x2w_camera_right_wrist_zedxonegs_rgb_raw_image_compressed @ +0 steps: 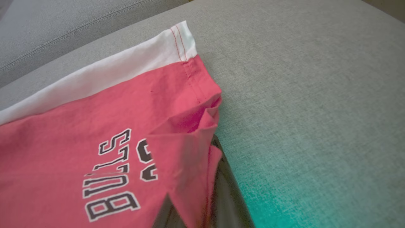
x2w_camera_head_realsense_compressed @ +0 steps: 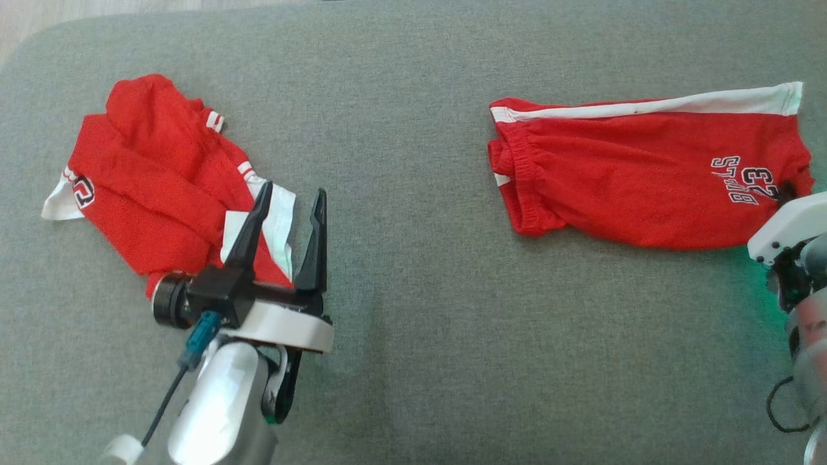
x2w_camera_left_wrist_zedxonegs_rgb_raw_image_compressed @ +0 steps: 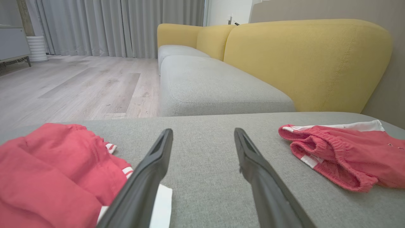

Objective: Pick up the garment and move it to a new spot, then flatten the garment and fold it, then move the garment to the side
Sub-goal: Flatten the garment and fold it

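Observation:
Red shorts [x2w_camera_head_realsense_compressed: 646, 181] with a white side stripe and black "BULLS 23" print lie spread on the right of the grey cushion [x2w_camera_head_realsense_compressed: 413, 323]. My right gripper [x2w_camera_head_realsense_compressed: 787, 192] is shut on a pinched fold of their hem at the right edge. In the right wrist view that fold of the shorts [x2w_camera_right_wrist_zedxonegs_rgb_raw_image_compressed: 95, 126] rises between the dark fingers [x2w_camera_right_wrist_zedxonegs_rgb_raw_image_compressed: 227, 190] of the right gripper [x2w_camera_right_wrist_zedxonegs_rgb_raw_image_compressed: 193, 202]. A second red and white garment [x2w_camera_head_realsense_compressed: 148, 194] lies crumpled at the left. My left gripper [x2w_camera_head_realsense_compressed: 292, 192] hovers open at its right edge, its left finger over the cloth, holding nothing.
The left wrist view has the crumpled garment [x2w_camera_left_wrist_zedxonegs_rgb_raw_image_compressed: 47, 174] at lower left and the shorts [x2w_camera_left_wrist_zedxonegs_rgb_raw_image_compressed: 348, 158] at right, either side of the open left gripper [x2w_camera_left_wrist_zedxonegs_rgb_raw_image_compressed: 203, 131]. Beyond the cushion stand another grey seat [x2w_camera_left_wrist_zedxonegs_rgb_raw_image_compressed: 215, 88], a yellow sofa back [x2w_camera_left_wrist_zedxonegs_rgb_raw_image_compressed: 300, 63] and wood floor [x2w_camera_left_wrist_zedxonegs_rgb_raw_image_compressed: 79, 85].

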{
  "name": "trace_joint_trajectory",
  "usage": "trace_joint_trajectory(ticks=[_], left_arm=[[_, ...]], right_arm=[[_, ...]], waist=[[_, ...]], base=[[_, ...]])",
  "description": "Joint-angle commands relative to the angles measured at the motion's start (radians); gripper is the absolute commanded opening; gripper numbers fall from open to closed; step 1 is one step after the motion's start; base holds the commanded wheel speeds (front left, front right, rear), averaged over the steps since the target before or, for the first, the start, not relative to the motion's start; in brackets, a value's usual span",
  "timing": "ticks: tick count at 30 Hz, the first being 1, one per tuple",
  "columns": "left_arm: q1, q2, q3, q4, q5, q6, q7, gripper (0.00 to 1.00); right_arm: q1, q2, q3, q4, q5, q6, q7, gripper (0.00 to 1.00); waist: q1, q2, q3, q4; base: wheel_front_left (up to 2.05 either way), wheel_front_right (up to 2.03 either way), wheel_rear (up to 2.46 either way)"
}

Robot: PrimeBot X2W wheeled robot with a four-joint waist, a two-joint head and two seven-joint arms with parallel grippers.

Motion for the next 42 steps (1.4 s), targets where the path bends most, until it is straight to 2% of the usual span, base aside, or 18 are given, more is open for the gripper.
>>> trace_joint_trajectory(ticks=[1,8,13,20,29,42], left_arm=[[-0.001,0.007,0.039,-0.027,0.008,-0.003,-0.008,1.0],[0.003,0.005,0.044,-0.02,0.015,-0.01,-0.008,1.0],[0.008,0.004,0.047,-0.013,0.014,-0.01,-0.008,1.0],[0.03,0.003,0.05,-0.002,0.015,-0.008,-0.008,1.0],[0.04,0.001,0.042,-0.001,0.012,-0.007,-0.008,1.0],[0.045,0.0,0.037,0.009,0.007,-0.002,-0.008,1.0]], right_arm=[[-0.005,-0.016,0.021,-0.038,0.012,-0.002,-0.014,0.0],[0.013,0.006,0.046,-0.09,0.062,-0.002,-0.045,0.0],[0.015,0.059,0.12,-0.158,0.132,-0.002,-0.078,0.0],[0.055,0.125,0.298,-0.318,0.318,-0.002,-0.071,0.0],[0.128,0.143,0.52,-0.51,0.506,-0.002,-0.026,0.0],[0.19,0.127,0.774,-0.543,0.603,-0.002,-0.021,0.0]], waist=[[0.0001,0.0,-0.002,-0.001],[0.0001,0.0,-0.015,0.005],[0.0001,0.0,-0.047,0.014],[0.0001,0.0,-0.101,0.033],[0.0001,0.0,-0.123,0.077],[0.0001,0.0,-0.137,0.117]], base=[[0.0,0.0,0.0],[0.0,0.0,0.0],[0.0,0.0,0.0],[0.0,0.0,0.0],[0.0,0.0,0.0],[0.0,0.0,0.0]])
